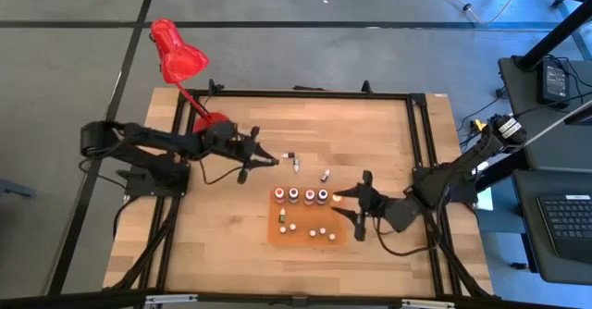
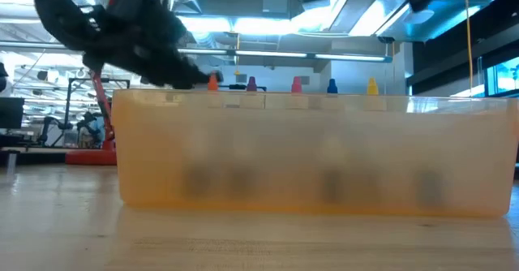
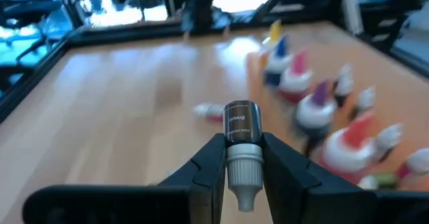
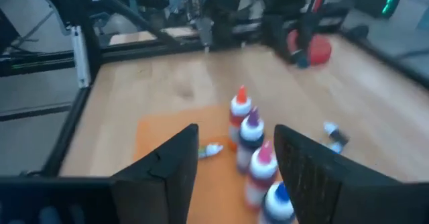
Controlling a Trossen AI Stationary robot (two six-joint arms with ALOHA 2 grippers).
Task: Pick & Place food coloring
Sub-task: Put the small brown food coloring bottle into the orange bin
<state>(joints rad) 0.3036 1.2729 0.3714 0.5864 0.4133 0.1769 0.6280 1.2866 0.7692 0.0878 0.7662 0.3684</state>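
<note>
The food coloring bottles stand in a see-through orange rack (image 1: 310,218): a row of larger ones with coloured pointed caps (image 1: 301,195) (image 4: 251,140) (image 3: 315,106), and small white-capped droppers (image 1: 314,230) nearer the near edge. A few droppers lie loose on the wood (image 1: 297,165) (image 1: 326,174) (image 3: 209,112). My left gripper (image 1: 274,161) (image 3: 242,163), left of the rack, is shut on a dark dropper bottle (image 3: 240,125). My right gripper (image 1: 354,205) (image 4: 234,177) is open at the rack's right end, its fingers either side of the row's right end without touching it. My left gripper pinches the dropper bottle between its two fingers at the white cap and neck (image 3: 244,158). The bottle lies along the fingers, the dark labelled body (image 3: 240,120) sticking out past the fingertips and the cap tip pointing back at the wrist. It looks lifted clear of the table.
A red desk lamp (image 1: 178,55) stands with its base (image 1: 211,122) at the table's far left, just behind the left arm. A black frame (image 1: 416,161) borders the table. Bare wood (image 1: 213,226) lies left of the rack. In the low view the rack's side (image 2: 316,157) fills the foreground.
</note>
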